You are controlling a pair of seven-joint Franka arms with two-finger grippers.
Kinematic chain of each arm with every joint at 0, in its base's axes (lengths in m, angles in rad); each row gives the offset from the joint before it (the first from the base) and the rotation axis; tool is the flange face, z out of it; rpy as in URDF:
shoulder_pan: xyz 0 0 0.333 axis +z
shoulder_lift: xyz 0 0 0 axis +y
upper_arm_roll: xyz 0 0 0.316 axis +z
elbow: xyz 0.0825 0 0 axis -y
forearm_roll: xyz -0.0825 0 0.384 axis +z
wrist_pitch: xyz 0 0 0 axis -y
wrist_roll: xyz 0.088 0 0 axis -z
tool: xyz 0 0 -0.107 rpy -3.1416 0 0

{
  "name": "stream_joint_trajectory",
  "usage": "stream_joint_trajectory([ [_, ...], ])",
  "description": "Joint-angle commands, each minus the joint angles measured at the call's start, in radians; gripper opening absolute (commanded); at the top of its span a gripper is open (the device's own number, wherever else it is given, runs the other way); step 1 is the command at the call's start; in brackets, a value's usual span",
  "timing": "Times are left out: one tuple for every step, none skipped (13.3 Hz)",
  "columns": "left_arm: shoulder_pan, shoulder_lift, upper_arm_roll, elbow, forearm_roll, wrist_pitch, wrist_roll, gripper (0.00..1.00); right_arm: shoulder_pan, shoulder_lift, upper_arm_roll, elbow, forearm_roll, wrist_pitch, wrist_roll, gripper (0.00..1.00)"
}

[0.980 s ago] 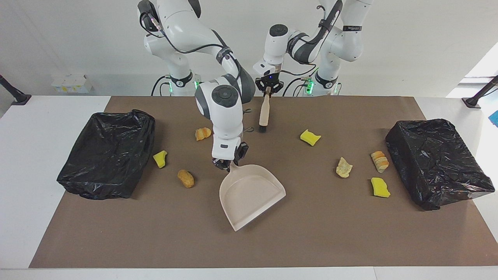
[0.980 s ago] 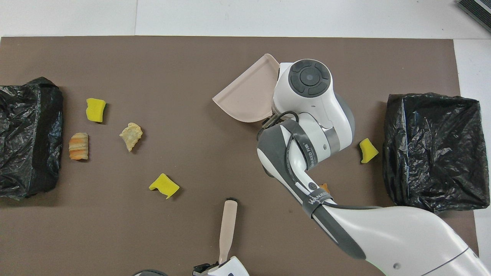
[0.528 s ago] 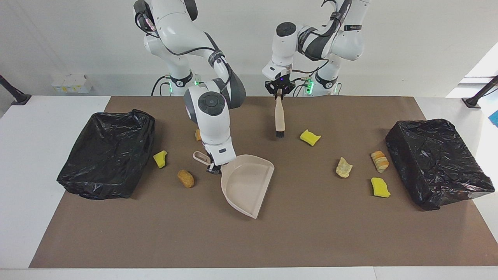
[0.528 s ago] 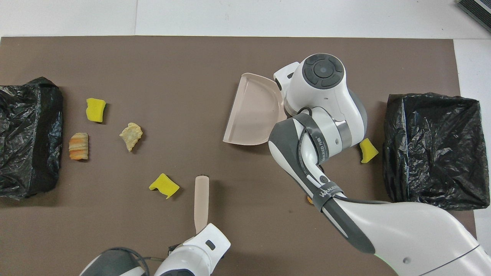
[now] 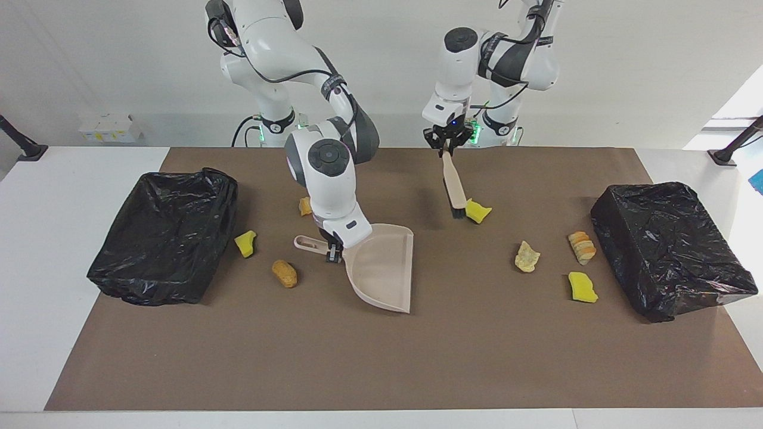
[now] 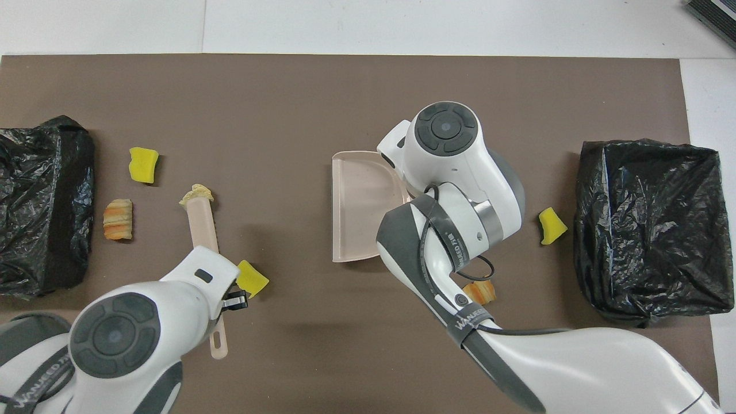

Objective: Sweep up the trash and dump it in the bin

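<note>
Beige dustpan (image 5: 381, 268): gripped at its handle by the right gripper (image 5: 334, 253), jaws clenched on it; held about level above the table, mouth facing the left arm's end of the table
Brush (image 5: 454, 185): hanging bristles-down from the left gripper (image 5: 446, 146), fingers clamped on the handle top; bristles high above the table
Trash nearby: one yellow wedge lying apart from the pan mouth, toward the left arm's end of the table
Trash elsewhere: pale lump (image 5: 527, 256), striped lump (image 5: 582, 247) and second wedge (image 5: 582, 287) near the bin (image 5: 667, 250) at the left arm's end; third wedge (image 5: 245, 243), brown lump (image 5: 285, 273) and orange lump (image 5: 304, 206) near the other bin (image 5: 167, 238)
Progress, judged: none of the seven pieces in pan or bin yet
Step in hand, judged: carrying the brush past the nearest wedge, toward the pieces by the left arm's bin
Doing it well: lay the pan flat with its lip pressed to the mat, mouth square to the piece; plant the bristles on the piece's side toward the left arm's end; draw low and steadily straight at the mouth
Risk: piece rolling or skipping past the lip if struck fast or off-centre
</note>
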Motion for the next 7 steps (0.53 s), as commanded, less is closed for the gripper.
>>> stream_joint_trajectory([
  [0.164, 0.076, -0.015, 0.068, 0.061, -0.014, 0.134, 0.00, -0.001, -0.037, 0.005, -0.042, -0.015, 0.012, -0.012, 0.00],
  [0.224, 0.094, -0.015, 0.080, 0.075, -0.006, 0.209, 0.00, -0.001, -0.037, 0.005, -0.044, -0.015, 0.014, 0.004, 0.00],
  [0.280, 0.113, -0.015, 0.086, 0.096, 0.004, 0.290, 0.00, 0.011, -0.037, 0.003, -0.047, -0.016, 0.014, 0.019, 0.00],
  [0.323, 0.128, -0.015, 0.085, 0.142, 0.016, 0.346, 0.00, 0.023, -0.036, 0.002, -0.048, -0.019, 0.014, 0.030, 0.00],
  [0.340, 0.154, -0.015, 0.080, 0.202, 0.030, 0.363, 0.00, 0.026, -0.036, 0.003, -0.055, -0.027, 0.014, 0.053, 0.00],
  [0.343, 0.192, -0.015, 0.076, 0.289, 0.044, 0.363, 0.00, 0.032, -0.036, 0.003, -0.065, -0.036, 0.014, 0.066, 0.00],
  [0.357, 0.222, -0.012, 0.067, 0.345, 0.079, 0.362, 0.00, 0.058, -0.036, 0.002, -0.084, -0.041, 0.023, 0.088, 0.00],
])
